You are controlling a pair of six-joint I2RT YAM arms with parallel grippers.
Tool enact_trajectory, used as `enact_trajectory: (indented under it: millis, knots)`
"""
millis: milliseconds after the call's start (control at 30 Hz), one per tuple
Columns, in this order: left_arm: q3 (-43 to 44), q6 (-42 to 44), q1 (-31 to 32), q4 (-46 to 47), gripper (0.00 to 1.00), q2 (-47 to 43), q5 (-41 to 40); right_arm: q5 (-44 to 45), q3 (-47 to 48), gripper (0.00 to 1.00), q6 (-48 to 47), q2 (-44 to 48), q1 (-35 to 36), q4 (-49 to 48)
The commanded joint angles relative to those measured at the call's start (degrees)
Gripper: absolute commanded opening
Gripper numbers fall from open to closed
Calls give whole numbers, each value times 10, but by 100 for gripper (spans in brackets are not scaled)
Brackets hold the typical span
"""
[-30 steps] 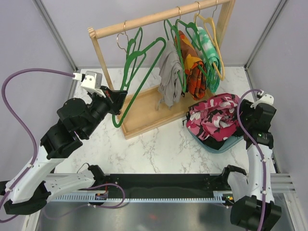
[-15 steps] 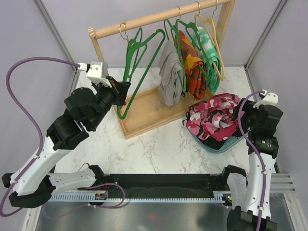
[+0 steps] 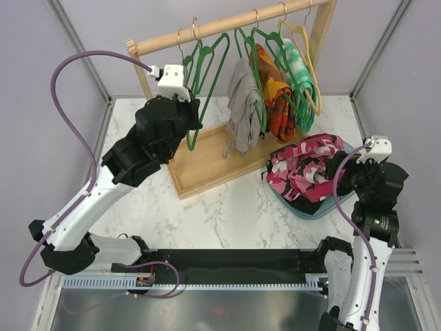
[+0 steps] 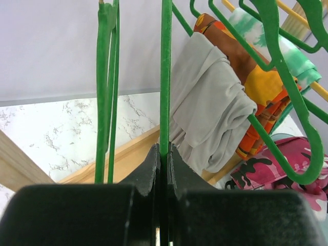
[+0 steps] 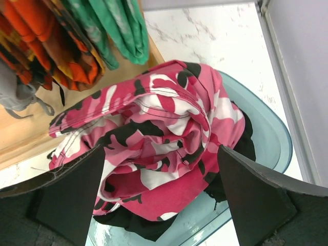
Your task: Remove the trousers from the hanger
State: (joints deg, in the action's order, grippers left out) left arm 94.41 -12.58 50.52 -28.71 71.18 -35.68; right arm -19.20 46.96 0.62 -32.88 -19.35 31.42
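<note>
The left pincer [image 4: 164, 152] is clamped on a bar of a bare green plastic hanger [image 4: 165, 77] at the wooden rail [image 3: 227, 25]; whether its hook rests there is unclear. Plain grey fabric trousers [image 4: 210, 113] hang just beside it. The right pincer [image 5: 163, 197], fingers wide apart, hovers over pink camouflage trousers [image 5: 164, 143] heaped in a pale blue tub [image 5: 271, 143].

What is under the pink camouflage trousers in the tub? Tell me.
Beneath the pink camouflage trousers, black fabric shows at their right and lower edges, inside the blue tub. Anything deeper is covered.
</note>
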Motion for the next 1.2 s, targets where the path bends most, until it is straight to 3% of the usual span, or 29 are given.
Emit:
enact_trajectory:
  millis: [0,400,933,1100,1167]
  knots:
    - [44,36,-6,26,2,17,-40,-28,3,98,-20,23,-2,-6]
    - [0,-10,-68,10,2,27,0,-31,-6,98,-18,34,-2,-8]
    - [-55,-33,-71,4,2,-18,18,-30,-2,98,-14,40,-2,-8]
    - [-70,-44,-71,3,7,-28,27,-33,1,98,-13,44,-2,-8]
    - [-71,-46,-70,3,14,-31,33,-33,1,98,-14,47,-2,-7]
